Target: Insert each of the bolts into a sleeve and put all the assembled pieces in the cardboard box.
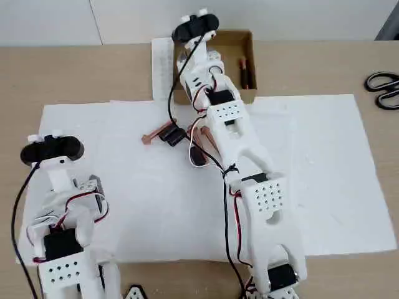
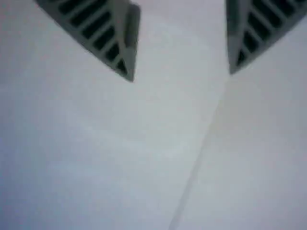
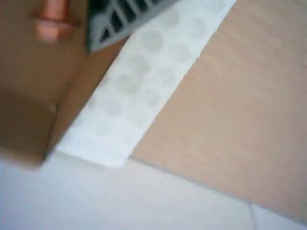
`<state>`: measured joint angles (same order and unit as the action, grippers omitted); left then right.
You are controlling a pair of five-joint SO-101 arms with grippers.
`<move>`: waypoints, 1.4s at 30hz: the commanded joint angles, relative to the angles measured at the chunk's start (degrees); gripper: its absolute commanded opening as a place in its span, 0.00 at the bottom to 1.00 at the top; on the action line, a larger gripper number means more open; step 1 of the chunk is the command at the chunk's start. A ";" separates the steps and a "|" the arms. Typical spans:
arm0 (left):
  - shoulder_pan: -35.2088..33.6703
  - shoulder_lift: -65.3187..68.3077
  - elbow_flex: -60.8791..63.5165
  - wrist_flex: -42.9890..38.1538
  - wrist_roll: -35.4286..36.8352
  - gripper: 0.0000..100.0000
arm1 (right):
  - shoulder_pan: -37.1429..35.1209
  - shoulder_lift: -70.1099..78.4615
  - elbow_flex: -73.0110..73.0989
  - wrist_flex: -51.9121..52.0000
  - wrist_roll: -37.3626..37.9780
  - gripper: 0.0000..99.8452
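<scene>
The left arm (image 1: 59,205) sits folded at the near edge of the tabletop (image 1: 93,68), well apart from the cardboard box (image 1: 249,38). Its fingers (image 2: 108,36) stand wide apart over the white sheet (image 1: 312,174) with nothing between them.

Between that arm and the box, a loose copper part (image 1: 148,138) lies on the sheet. A second copper part (image 1: 201,132) shows partly under the right arm (image 1: 234,134), just on the near side of the box.

The right arm is stretched out so that its wrist end hangs over the box's left half. In the right wrist view a copper piece (image 3: 52,19) shows over the box's floor, just inside its left wall. Whether this arm has hold of it or it lies free, I cannot tell. By the box's right wall rests one assembled piece (image 1: 244,73) already delivered.

The step in hand looks like dropping one more assembly into the box. If the piece is held, the next move calls for letting go low inside the walls. The arm would then draw back toward the parts left on the sheet, each needing mating before it follows.
</scene>
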<state>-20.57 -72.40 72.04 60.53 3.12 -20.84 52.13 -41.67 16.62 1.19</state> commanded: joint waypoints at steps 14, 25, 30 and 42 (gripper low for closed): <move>-0.44 -0.70 -0.31 -1.41 -0.44 0.12 | 0.48 -8.75 -3.34 6.29 0.62 0.19; -0.44 -0.26 -0.31 -1.23 -0.44 0.12 | 0.57 -28.18 -3.25 45.23 0.44 0.19; -0.44 -0.26 -0.31 -1.14 -0.35 0.12 | 0.40 -31.87 -3.25 56.22 0.44 0.19; -0.35 -0.26 -0.31 -1.23 -0.09 0.12 | 0.75 -31.34 -2.99 78.90 0.62 0.19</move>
<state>-20.57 -72.40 72.04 60.53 3.12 -20.75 23.21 -41.76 94.77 1.36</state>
